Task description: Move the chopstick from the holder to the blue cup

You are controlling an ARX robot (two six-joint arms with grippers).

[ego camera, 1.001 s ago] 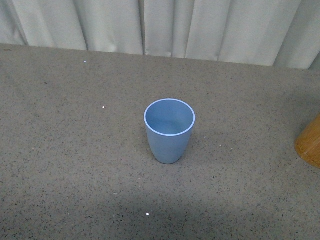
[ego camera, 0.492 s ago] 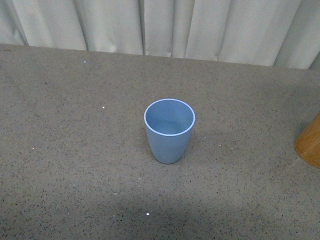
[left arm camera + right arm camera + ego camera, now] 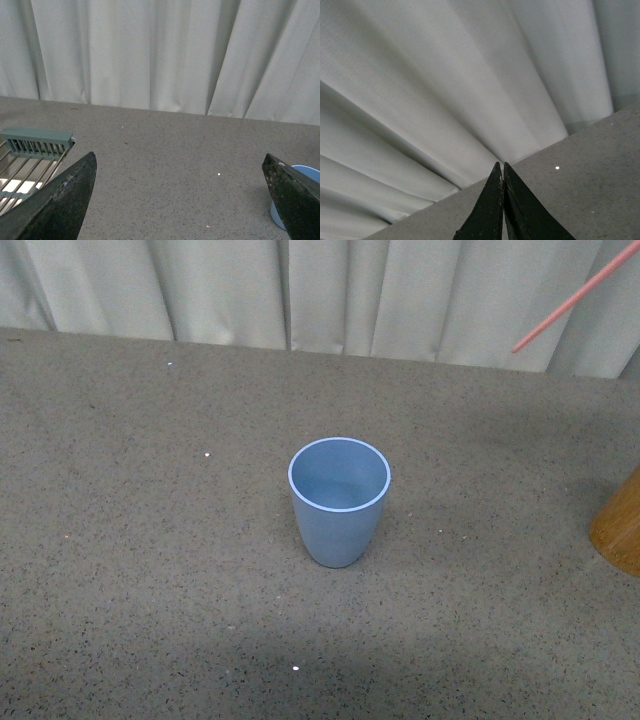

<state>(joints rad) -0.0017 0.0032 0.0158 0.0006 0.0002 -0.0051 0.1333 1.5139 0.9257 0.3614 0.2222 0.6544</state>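
Chopstick hung slanted, high and right of the blue cup, tip toward it; right pincer clenched, likely on it; left pincer released.

You are looking at a grey speckled table that is filling most of the front view. A pale curtain is hanging behind its far edge in long vertical folds, and you are seeing the same curtain in both wrist views too. A few small white specks are lying on the table, one near the front edge and others further back on the left. A darker shadow is covering the near strip of the table. In the left wrist view, a grey-green wire rack is sitting on the table, and only a part of it is showing.
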